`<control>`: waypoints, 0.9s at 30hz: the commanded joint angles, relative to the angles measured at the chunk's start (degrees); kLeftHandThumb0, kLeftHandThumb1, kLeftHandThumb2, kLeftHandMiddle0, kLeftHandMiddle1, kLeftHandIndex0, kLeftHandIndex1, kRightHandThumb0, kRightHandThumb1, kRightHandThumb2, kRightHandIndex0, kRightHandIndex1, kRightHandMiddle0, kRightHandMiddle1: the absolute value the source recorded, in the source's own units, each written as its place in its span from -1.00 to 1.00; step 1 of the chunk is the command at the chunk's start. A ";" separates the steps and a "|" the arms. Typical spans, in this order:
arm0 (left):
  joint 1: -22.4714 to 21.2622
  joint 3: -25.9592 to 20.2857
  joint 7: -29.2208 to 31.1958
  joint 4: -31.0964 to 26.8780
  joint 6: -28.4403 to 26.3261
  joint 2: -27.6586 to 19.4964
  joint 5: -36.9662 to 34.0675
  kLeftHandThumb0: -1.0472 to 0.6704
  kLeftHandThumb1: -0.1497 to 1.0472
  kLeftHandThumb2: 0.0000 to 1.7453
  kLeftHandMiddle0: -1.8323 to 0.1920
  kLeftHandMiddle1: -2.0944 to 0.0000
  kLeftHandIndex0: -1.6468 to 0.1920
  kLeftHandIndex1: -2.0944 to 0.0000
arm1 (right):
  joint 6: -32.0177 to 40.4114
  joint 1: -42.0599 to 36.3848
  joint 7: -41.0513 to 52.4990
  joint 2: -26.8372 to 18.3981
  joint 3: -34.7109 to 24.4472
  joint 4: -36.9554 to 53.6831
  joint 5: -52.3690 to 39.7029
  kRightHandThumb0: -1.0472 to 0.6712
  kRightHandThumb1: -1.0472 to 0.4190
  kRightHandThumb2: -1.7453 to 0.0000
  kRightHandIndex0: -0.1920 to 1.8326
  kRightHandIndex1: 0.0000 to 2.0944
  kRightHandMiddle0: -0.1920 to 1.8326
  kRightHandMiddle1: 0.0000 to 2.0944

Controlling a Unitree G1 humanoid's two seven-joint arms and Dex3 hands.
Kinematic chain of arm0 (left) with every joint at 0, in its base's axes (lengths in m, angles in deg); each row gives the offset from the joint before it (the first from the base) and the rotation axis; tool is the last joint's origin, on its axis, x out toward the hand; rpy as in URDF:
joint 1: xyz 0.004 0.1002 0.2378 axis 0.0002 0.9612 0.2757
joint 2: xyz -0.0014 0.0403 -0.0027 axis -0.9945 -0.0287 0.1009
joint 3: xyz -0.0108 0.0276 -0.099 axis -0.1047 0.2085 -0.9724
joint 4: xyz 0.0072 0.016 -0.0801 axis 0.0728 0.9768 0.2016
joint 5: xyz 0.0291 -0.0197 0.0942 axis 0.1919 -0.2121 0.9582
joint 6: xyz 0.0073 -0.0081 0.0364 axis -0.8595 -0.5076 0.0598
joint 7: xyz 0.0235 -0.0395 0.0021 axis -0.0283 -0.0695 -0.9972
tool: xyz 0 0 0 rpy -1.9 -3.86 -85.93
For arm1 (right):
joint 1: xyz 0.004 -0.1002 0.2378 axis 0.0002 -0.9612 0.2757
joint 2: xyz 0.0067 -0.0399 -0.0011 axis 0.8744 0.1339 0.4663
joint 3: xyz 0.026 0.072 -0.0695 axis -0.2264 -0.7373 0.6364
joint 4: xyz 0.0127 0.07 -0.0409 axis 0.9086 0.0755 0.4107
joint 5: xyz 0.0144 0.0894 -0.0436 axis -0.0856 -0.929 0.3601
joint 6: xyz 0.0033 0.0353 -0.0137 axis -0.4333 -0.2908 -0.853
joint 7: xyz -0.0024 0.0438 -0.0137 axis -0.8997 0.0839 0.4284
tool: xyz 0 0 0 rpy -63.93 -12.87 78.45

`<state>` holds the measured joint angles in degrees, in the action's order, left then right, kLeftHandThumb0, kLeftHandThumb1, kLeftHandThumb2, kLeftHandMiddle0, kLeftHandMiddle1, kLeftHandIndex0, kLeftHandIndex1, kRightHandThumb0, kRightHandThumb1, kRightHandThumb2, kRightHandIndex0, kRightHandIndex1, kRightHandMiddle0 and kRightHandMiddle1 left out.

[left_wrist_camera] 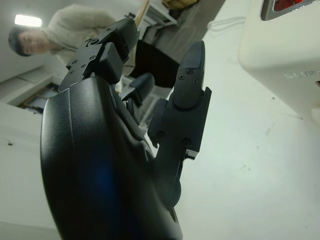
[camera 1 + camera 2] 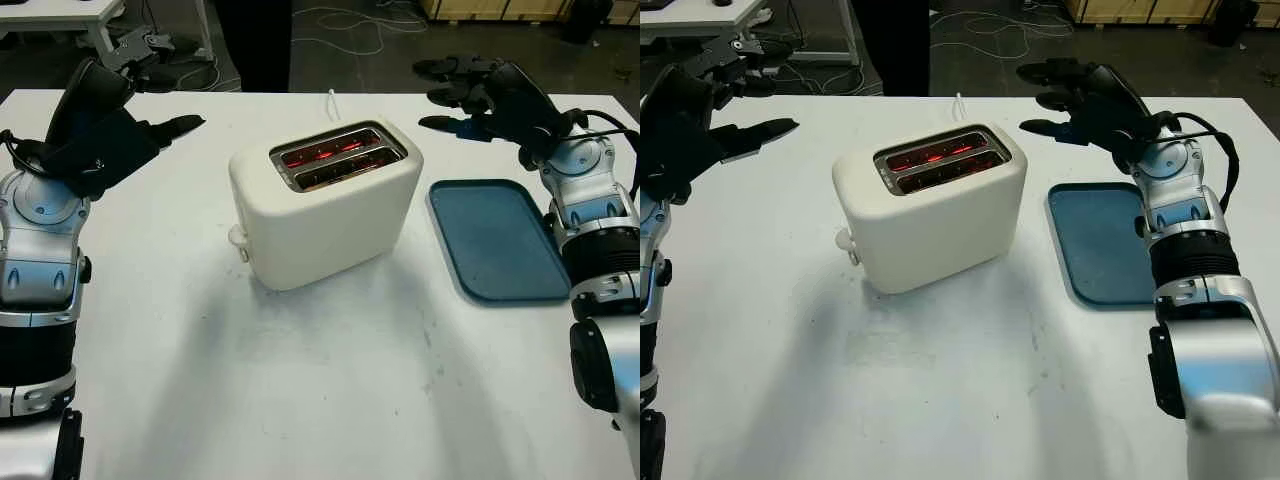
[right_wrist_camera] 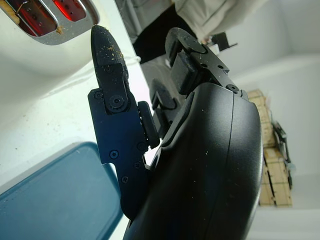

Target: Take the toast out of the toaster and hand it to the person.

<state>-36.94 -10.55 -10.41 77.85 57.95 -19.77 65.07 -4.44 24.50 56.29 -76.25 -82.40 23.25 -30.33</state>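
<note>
White toaster (image 2: 325,205) sits mid-table, both slots glowing red, and whether toast is inside them can't be made out. Left hand (image 2: 110,130) hovers empty at the far left, right hand (image 2: 480,95) empty beyond the blue tray (image 2: 497,240), both holding nothing.

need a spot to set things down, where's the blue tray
In the eye views the blue tray lies flat on the white table, just right of the toaster and below the raised right hand.
</note>
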 commanded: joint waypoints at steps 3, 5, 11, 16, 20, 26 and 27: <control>0.24 0.04 -0.03 -0.27 -0.17 0.01 0.05 -0.14 0.79 -0.95 0.75 0.04 0.55 0.45 | -0.36 -0.07 0.01 0.26 -0.26 0.02 -0.54 -0.43 -0.83 0.89 -0.29 -1.00 -0.31 -1.00; 0.23 0.10 -0.13 -0.40 -0.35 -0.03 0.25 -0.15 0.79 -0.95 0.75 0.04 0.55 0.45 | -0.09 -0.07 -0.01 0.29 -0.26 0.27 -0.53 -0.42 -0.83 0.89 -0.29 -1.00 -0.31 -1.00; 0.02 0.09 0.03 0.27 0.55 0.02 -0.07 -0.13 0.79 -0.95 0.75 0.03 0.54 0.44 | -0.46 -0.06 0.23 0.42 -0.43 0.07 -0.88 -0.42 -0.83 0.90 -0.28 -1.00 -0.31 -1.00; -0.03 0.11 -0.05 0.12 0.07 0.23 -0.21 -0.14 0.78 -0.95 0.76 0.02 0.55 0.44 | 0.19 -0.12 0.11 0.38 -0.30 0.50 -0.66 -0.41 -0.83 0.90 -0.29 -1.00 -0.31 -1.00; 0.04 0.41 -0.13 0.34 0.77 -0.12 0.39 -0.16 0.79 -0.95 0.75 0.01 0.55 0.43 | -0.23 -0.13 0.05 0.27 -0.15 0.42 -0.44 -0.41 -0.83 0.89 -0.29 -1.00 -0.31 -1.00; 0.15 0.33 -0.04 0.24 0.85 -0.07 0.23 -0.18 0.79 -0.95 0.75 0.01 0.55 0.43 | 0.02 -0.14 -0.12 0.26 -0.01 0.50 -0.19 -0.41 -0.83 0.88 -0.29 -1.00 -0.31 -1.00; 0.16 0.31 -0.06 0.20 0.93 -0.05 0.21 -0.17 0.79 -0.95 0.75 0.01 0.55 0.42 | 0.11 -0.14 -0.11 0.35 -0.09 0.54 -0.32 -0.41 -0.83 0.88 -0.29 -1.00 -0.31 -1.00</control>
<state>-36.94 -10.50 -10.41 78.04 57.99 -19.76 65.06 -4.43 24.50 56.29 -76.25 -82.38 23.25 -30.30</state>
